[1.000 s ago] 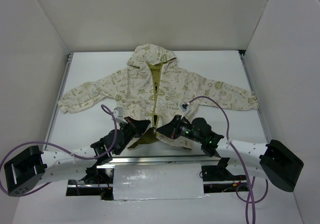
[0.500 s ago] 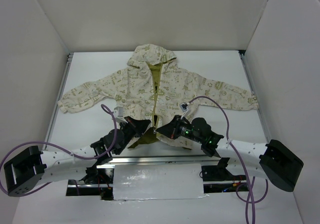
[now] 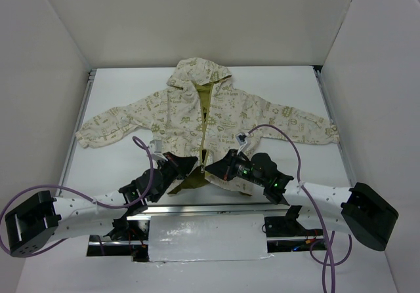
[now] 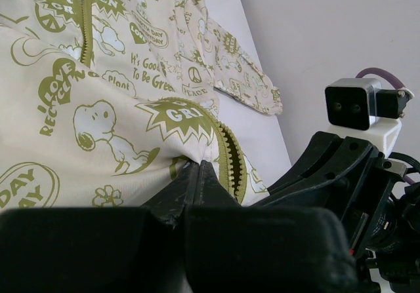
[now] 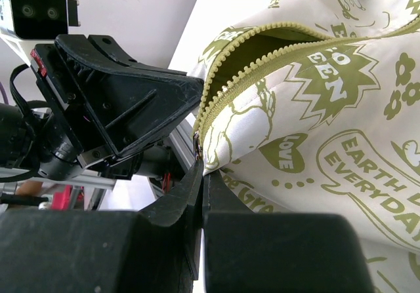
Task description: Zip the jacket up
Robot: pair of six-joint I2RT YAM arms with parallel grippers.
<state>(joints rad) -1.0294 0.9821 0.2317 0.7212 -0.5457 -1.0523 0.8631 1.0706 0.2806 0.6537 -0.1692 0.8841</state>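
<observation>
- The jacket [image 3: 197,119] lies flat on the white table [image 3: 118,90], front side up, roughly in the middle.
- Its long axis runs from far to near. The hood [image 3: 197,73] points at the back wall and the hem [image 3: 197,178] sits at the near edge, just ahead of the arm bases.
- The sleeves [image 3: 111,126] spread out to the left and right, across that axis.
- The zipper [image 3: 205,126] runs down the centre line. The front gapes near the hem, where olive lining [image 3: 190,181] shows.
- The left gripper [image 4: 197,170] has its fingers pressed together, pinching the lower corner of one front panel just beside the zipper teeth [image 4: 230,155].
- The right gripper [image 5: 200,168] is likewise clamped on the bottom corner of the other panel, right at the end of its row of teeth [image 5: 262,57].
- The two grippers sit close together at the hem, tips facing each other, with the open zipper end between them.
</observation>
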